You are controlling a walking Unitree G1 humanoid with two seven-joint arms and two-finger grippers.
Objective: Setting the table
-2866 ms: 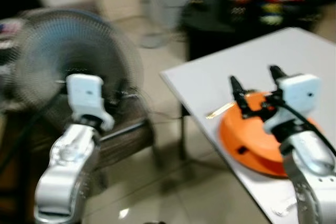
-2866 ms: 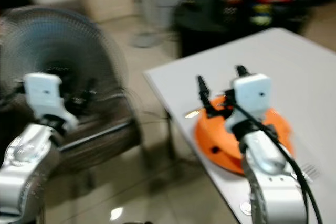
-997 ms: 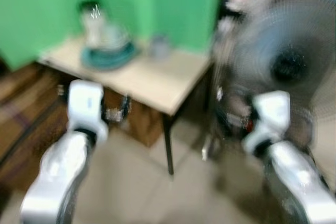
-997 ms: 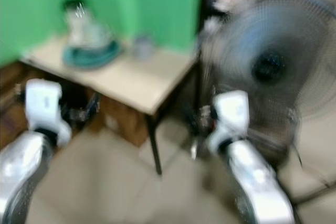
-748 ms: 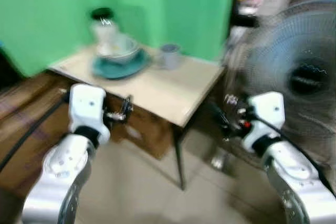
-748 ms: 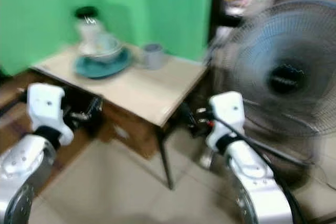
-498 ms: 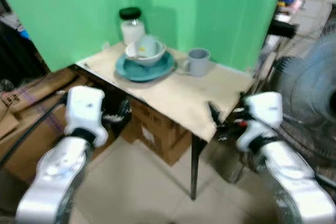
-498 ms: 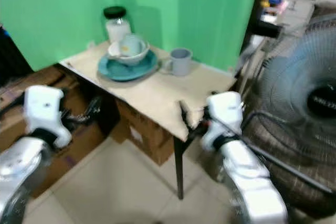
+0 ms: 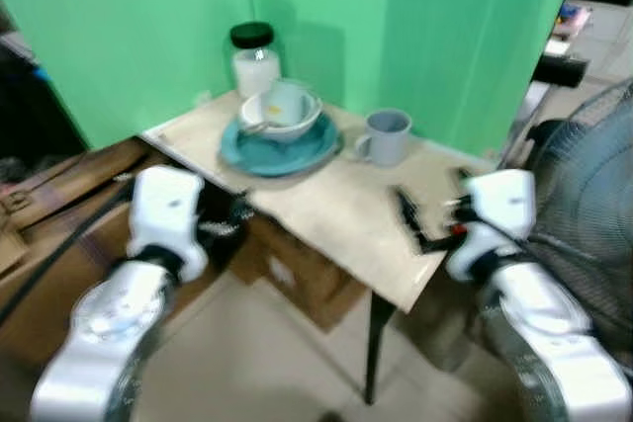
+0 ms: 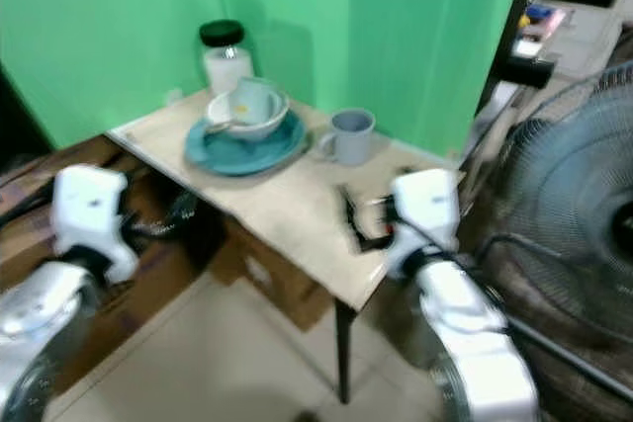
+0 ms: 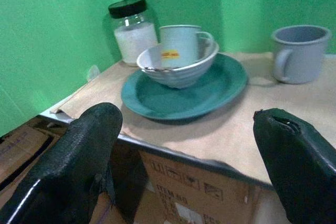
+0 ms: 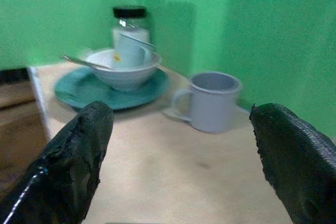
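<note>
reaching forward over the near edge of the table (image 9: 336, 207), the right gripper (image 12: 178, 156) has its fingers spread wide apart, holding nothing. the left gripper (image 11: 184, 156), about as high beside the table's left corner, is likewise parted and empty. on the table sit a teal plate (image 9: 280, 148), a bowl (image 9: 280, 113) holding a small cup (image 11: 180, 44) with an unreadable yellow-red label, a grey mug (image 9: 384, 135) and a black-lidded jar (image 9: 254, 58).

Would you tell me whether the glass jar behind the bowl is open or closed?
Closed: the glass jar of white powder carries its black lid squarely on top.
</note>
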